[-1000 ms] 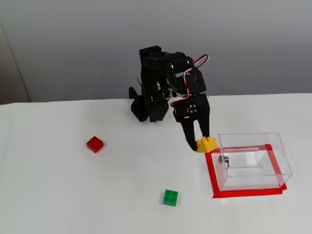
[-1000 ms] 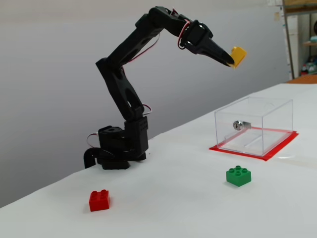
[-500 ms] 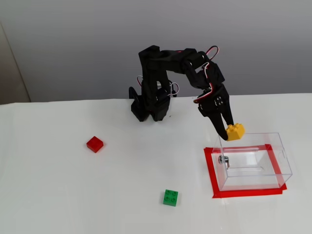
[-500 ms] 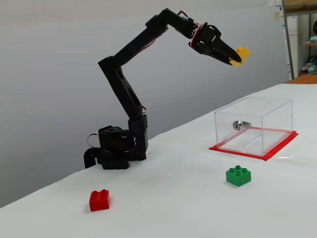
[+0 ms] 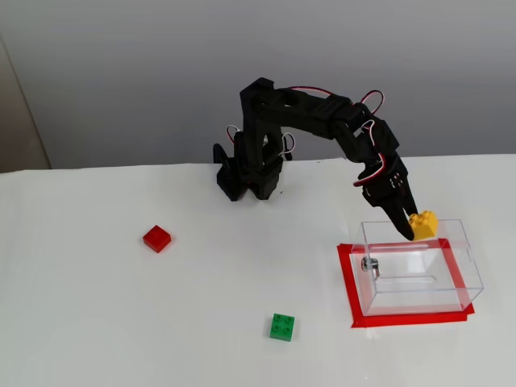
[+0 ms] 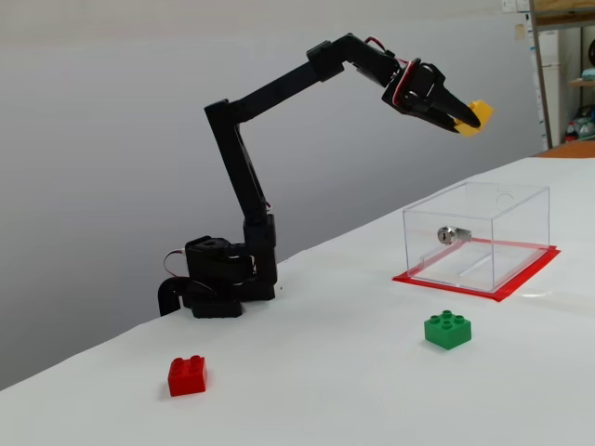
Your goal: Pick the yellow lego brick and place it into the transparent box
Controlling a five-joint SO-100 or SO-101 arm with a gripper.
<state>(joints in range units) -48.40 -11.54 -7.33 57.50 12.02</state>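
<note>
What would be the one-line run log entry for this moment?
phase: carry | gripper: shut on yellow brick | position: high above box | in box: nothing | not touched: red brick, green brick

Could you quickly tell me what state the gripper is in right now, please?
Gripper: closed on the yellow brick, held in the air above the box.

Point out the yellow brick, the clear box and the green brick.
small yellow lego brick (image 5: 423, 224), a fixed view, its side face
clear plastic box (image 6: 483, 209), a fixed view, front wall
small green studded brick (image 5: 281, 326), a fixed view, studded top
</note>
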